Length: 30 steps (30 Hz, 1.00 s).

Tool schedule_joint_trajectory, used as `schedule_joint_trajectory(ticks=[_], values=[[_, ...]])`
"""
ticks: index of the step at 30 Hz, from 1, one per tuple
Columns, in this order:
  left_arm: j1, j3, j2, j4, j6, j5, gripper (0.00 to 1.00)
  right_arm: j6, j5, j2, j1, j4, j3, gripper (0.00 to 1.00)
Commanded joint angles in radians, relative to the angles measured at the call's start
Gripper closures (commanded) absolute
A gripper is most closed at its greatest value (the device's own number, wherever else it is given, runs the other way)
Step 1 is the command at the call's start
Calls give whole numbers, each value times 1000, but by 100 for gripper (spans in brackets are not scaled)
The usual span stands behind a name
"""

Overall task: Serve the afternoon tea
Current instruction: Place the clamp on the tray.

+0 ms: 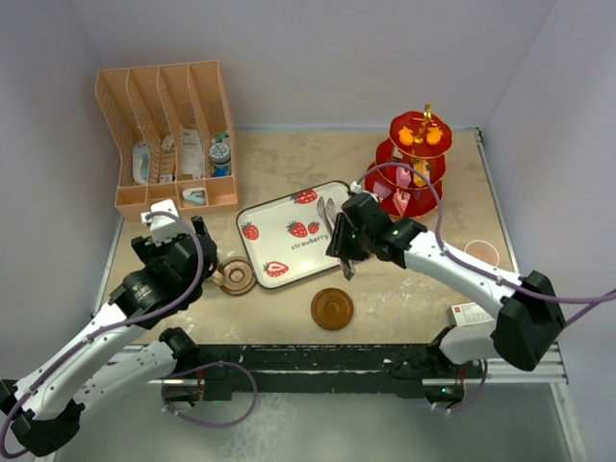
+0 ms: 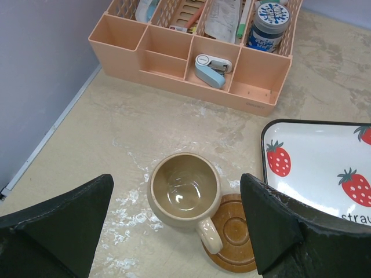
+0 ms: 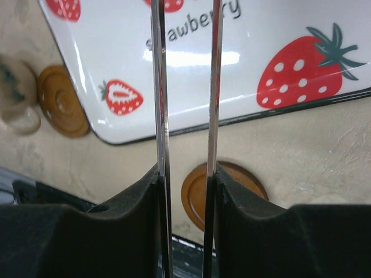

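Top external view: my left gripper [image 1: 178,234] hovers with its jaws spread wide and nothing between them, just left of the tan mug [image 1: 234,274]. Left wrist view agrees. The mug is upright and empty, standing at the left edge of a brown saucer [image 2: 235,240] with its handle lying over the saucer. I cannot tell how much of its base rests on it. Both fingers [image 2: 64,226] are clear of the mug.

Right gripper [image 1: 344,241] is over the right end of the strawberry tray [image 1: 274,241], clenched on the metal tongs [image 1: 330,223]. In the right wrist view the two tong arms run up between the pads, close and parallel, not touching each other.

Second saucer [image 1: 332,309] is bare, on the table [image 1: 289,164] just in front of the tray. Red three-tier stand [image 1: 416,164] is in the far right corner, with toy cakes [image 1: 421,138] on its tiers. Pink mug [image 1: 481,253] is near the right edge, well apart from both saucers. Peach rack [image 1: 164,135] is at far left.
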Motion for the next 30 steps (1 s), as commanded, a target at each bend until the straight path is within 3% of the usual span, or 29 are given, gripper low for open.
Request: schedule_joint_trajectory(ticks=[1, 11, 26, 30], values=[[2, 20, 5, 23, 16, 0, 12, 236, 199, 43, 1, 184, -15, 63], [3, 18, 16, 28, 20, 5, 12, 345, 282, 347, 51, 175, 126, 61], [2, 18, 30, 27, 20, 6, 12, 367, 297, 466, 106, 155, 176, 53], [3, 18, 31, 26, 19, 5, 12, 350, 287, 462, 113, 157, 173, 44]])
